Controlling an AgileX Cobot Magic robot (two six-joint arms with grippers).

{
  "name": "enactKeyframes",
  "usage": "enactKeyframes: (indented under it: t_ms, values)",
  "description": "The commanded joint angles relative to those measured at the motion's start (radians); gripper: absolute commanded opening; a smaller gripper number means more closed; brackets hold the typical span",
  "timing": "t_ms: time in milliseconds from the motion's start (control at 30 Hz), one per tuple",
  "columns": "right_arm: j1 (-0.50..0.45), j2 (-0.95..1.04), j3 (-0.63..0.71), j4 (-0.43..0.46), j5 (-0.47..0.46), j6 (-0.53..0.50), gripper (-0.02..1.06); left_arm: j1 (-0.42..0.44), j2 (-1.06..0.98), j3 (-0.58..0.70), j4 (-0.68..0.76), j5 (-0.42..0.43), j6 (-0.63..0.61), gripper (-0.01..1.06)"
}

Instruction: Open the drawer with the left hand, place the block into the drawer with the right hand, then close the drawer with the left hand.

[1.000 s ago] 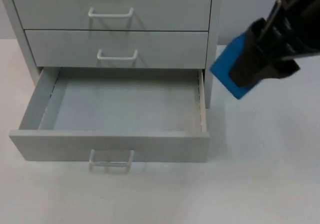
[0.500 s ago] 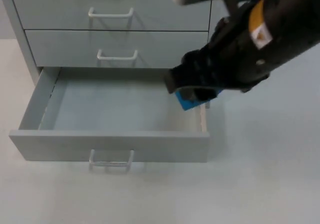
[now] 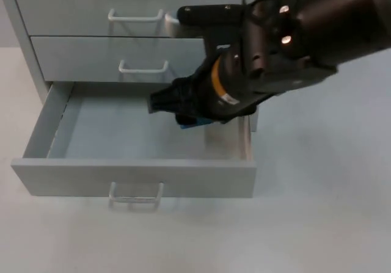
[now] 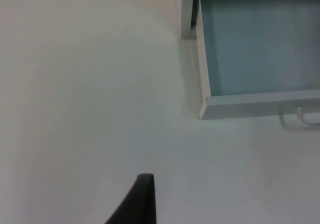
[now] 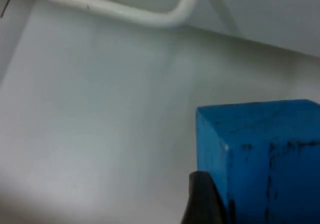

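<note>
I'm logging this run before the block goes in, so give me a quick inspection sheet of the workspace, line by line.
Surface: white table, bare around the cabinet.
Job's things: bottom drawer pulled open, its floor bare; blue block held above the drawer's right half, not yet set down.
Clutter: nothing seen.
Hands: right hand over the open drawer, shut on the block; left hand waits above the table beside the drawer's front corner, holding nothing that can be seen.
Cables: nothing to report.
Surroundings: grey cabinet with two upper drawers closed, white handles; grey partition wall behind.
</note>
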Motion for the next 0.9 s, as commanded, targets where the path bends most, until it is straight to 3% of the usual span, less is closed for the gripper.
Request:
enactKeyframes:
  t_ms: [0,33,167,267,367,567,633,733,767,867]
  values:
    - [0.005,0.033,-0.044,-0.01,0.005,0.009,0.12,0.002,-0.006,-0.001,0.005,-0.015,-0.001,1.05]
    - [0.005,0.033,-0.044,-0.01,0.005,0.009,0.12,0.002,-0.006,-0.001,0.005,-0.015,-0.001,1.05]
    - [0.005,0.072,-0.055,-0.008,-0.008,0.011,0.48,0.002,-0.006,-0.001,0.005,-0.015,-0.001,1.05]
    - [0.005,0.084,-0.055,0.013,-0.008,0.005,0.57,0.002,-0.006,-0.001,0.005,-0.015,-0.001,1.05]
    - [0.005,0.086,-0.055,0.022,-0.01,0.005,0.64,0.002,-0.006,-0.001,0.005,-0.015,-0.001,1.05]
    - [0.005,0.066,-0.055,0.065,-0.01,-0.015,0.64,0.002,-0.006,-0.001,0.007,-0.014,-0.001,1.05]
    - [0.005,0.025,-0.055,0.13,-0.01,-0.092,0.64,0.002,-0.006,-0.001,0.009,-0.014,-0.001,1.05]
    - [0.008,-0.075,-0.055,0.347,0.028,-0.331,0.64,0.002,-0.006,-0.001,0.011,-0.014,-0.001,1.05]
    - [0.008,-0.075,-0.055,0.347,0.028,-0.331,0.64,0.002,-0.006,-0.001,0.011,-0.014,-0.001,1.05]
    - [0.027,-0.191,-0.055,0.542,0.158,-0.578,0.64,0.002,-0.006,-0.001,0.011,-0.014,-0.001,1.05]
